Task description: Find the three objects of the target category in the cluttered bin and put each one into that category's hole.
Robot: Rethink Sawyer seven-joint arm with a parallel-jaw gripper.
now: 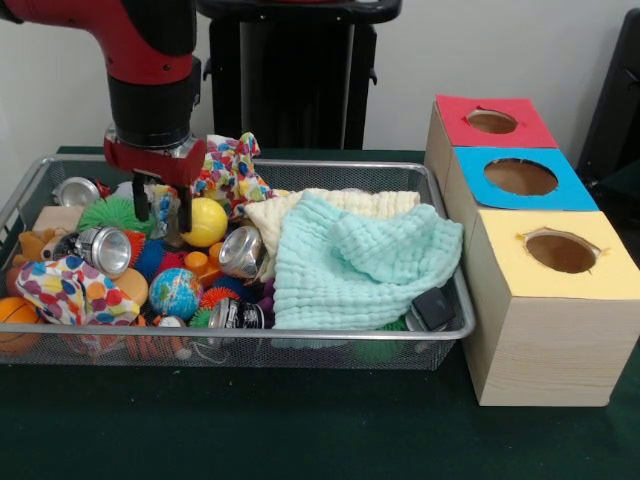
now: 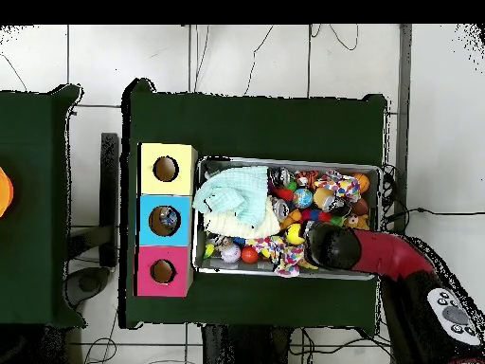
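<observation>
I held the gripper (image 1: 158,205) above the wire mesh bin's (image 1: 300,338) cluttered back-left corner, its fingers (image 1: 184,210) parted and empty, ready to pick.

The mint cloth (image 1: 358,262) and the cream cloth (image 1: 340,208) beneath it covered the right half of the wire bin (image 1: 300,335), hiding whatever lay under them; only a corner of a black object (image 1: 433,308) poked out at the mint cloth's five o'clock. The arm (image 1: 140,50) was cut off by the top edge in the front view, and from overhead it masked the gripper (image 1: 163,208) and the toys below it. An orange ball (image 1: 15,322) at nine o'clock was clipped by the left edge. Something bluish sat in the blue box's hole (image 2: 168,219), too small to identify.
</observation>
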